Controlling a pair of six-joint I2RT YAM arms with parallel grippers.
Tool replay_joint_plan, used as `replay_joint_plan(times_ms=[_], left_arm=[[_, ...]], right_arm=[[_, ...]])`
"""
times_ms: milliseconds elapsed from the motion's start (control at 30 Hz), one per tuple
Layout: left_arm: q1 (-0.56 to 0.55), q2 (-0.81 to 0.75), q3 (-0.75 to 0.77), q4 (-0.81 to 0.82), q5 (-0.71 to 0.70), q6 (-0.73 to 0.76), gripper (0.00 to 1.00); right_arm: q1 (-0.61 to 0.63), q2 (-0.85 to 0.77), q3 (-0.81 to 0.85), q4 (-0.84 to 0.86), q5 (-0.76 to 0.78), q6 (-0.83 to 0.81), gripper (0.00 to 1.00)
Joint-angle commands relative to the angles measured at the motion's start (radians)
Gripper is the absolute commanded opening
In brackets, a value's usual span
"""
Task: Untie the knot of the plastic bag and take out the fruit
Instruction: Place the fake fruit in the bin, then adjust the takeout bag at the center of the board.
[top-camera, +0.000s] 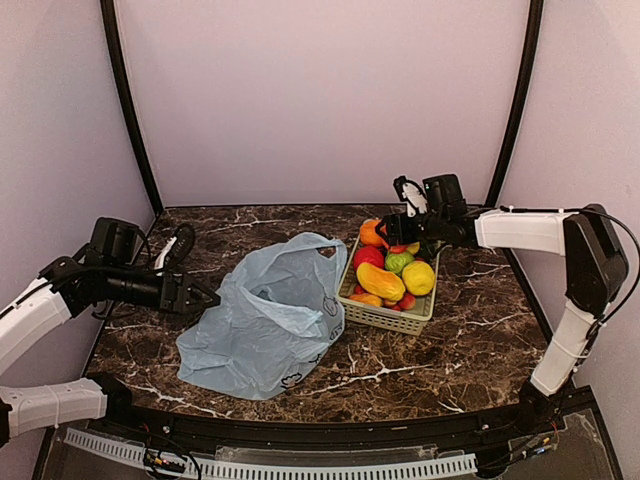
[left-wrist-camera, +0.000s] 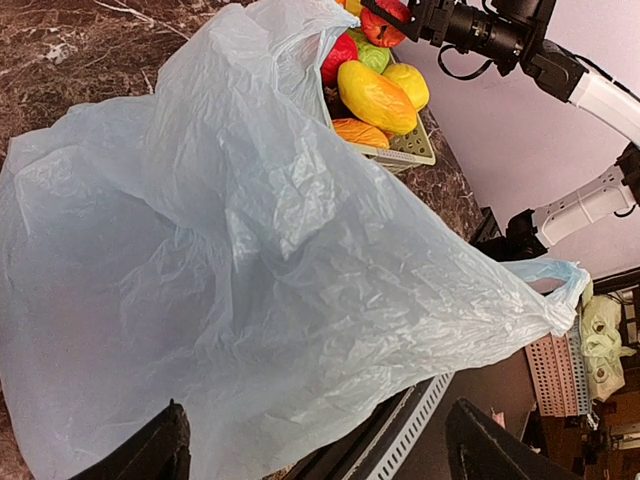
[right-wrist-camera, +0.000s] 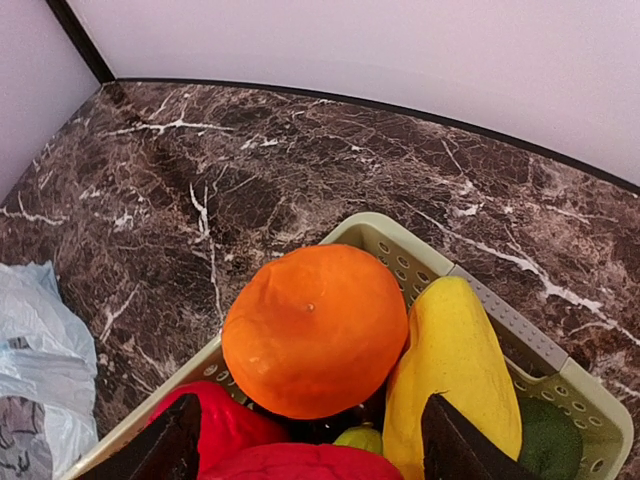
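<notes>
The plastic bag lies slack and crumpled on the dark marble table, left of centre, its mouth gaping towards the back; one handle loop stands loose at its far right corner, just beside the basket. In the left wrist view the thin blue film fills most of the frame. The fruit sits piled in the pale lattice basket, which touches the bag's right edge: an orange on top at the back, a long yellow piece beside it, a red apple, a green apple, a lemon and an orange-yellow mango shape at the front. The right gripper hovers over the basket's far end with its fingers spread wide, the orange framed between them; whether they touch it I cannot tell. The left gripper is high at the bag's left edge, its fingers parted wide and clamping nothing, the film reaching down between them
</notes>
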Motion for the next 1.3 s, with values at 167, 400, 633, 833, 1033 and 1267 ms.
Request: replay_joint_plan(times_ms=[167, 400, 633, 833, 1033, 1267], left_arm=[[-0.011, -0.034, -0.028, -0.039, 0.093, -0.008, 0.9], [-0.028, -0.009, -0.018, -0.101, -0.042, 0.001, 0.91], [-0.037, 0.04, -0.019, -0.026, -0.128, -0.048, 0.81], [-0.054, 0.052, -0.099, 0.145, -0.078, -0.169, 0.27], [-0.056, 0.052, -0.133, 0.178, -0.159, -0.236, 0.01], [-0.055, 0.099, -0.045, 0.143, -0.25, -0.089, 0.01]], right_arm=[[0.005, -0.02, 0.023, 0.01, 0.016, -0.033, 0.9], [0.006, -0.068, -0.002, 0.011, 0.026, -0.039, 0.94], [0.005, -0.139, -0.046, 0.017, 0.019, -0.029, 0.94], [0.006, -0.199, -0.091, 0.03, 0.026, -0.021, 0.95], [0.012, -0.255, -0.124, 0.031, -0.002, -0.01, 0.95], [0.136, -0.259, -0.095, -0.008, -0.117, -0.097, 0.97]])
